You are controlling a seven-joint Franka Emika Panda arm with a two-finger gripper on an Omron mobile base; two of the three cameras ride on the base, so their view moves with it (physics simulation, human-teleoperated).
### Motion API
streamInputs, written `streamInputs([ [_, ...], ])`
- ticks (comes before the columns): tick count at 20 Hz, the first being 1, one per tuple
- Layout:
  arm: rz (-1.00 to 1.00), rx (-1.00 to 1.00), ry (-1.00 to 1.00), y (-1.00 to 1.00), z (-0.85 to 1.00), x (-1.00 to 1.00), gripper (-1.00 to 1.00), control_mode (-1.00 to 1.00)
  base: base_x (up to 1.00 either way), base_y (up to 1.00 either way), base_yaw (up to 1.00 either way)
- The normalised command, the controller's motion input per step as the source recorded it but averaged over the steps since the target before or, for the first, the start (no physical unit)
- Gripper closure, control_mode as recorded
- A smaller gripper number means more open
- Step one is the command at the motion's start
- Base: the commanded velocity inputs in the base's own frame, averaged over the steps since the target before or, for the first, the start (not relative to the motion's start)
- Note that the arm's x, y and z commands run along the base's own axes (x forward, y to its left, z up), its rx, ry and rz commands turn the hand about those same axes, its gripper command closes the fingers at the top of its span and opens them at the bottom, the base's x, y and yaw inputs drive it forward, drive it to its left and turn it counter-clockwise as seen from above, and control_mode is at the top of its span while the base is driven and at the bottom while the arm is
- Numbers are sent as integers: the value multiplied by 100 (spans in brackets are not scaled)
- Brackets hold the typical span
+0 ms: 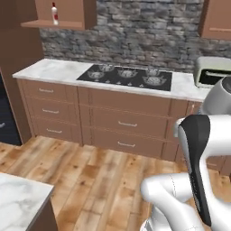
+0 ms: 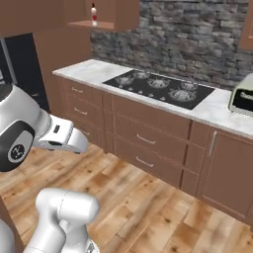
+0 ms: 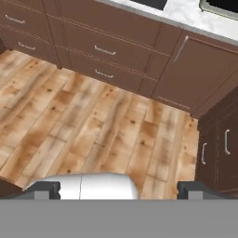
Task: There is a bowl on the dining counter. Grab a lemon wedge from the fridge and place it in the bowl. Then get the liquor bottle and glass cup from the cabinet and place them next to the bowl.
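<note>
Hand view: gripper (image 3: 119,190) fingers spread wide, empty, facing the wooden floor (image 3: 93,135).
The liquor bottle (image 1: 54,14) stands near the open shelf's front edge in the cabinet (image 1: 67,13), above the stove counter's (image 1: 54,70) left end; reaching from this far risks knocking it off.

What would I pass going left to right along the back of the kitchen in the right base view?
Black fridge → wooden cabinet with the liquor bottle on its open shelf → black stove set in the marble counter → toaster oven at the right edge.
</note>
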Motion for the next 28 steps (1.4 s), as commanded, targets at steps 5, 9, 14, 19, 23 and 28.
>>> streamInputs([
  [5, 0, 0, 0, 0, 0, 0, -100, 100, 100, -15, 36],
  [9, 0, 0, 0, 0, 0, 0, -100, 100, 100, 0, 33],
  [14, 0, 0, 0, 0, 0, 0, -100, 100, 100, 0, 24],
  [19, 0, 0, 0, 0, 0, 0, -100, 100, 100, 15, 4],
  [23, 0, 0, 0, 0, 0, 0, -100, 100, 100, 24, 0],
  [28, 0, 0, 0, 0, 0, 0, -100, 100, 100, 42, -11],
])
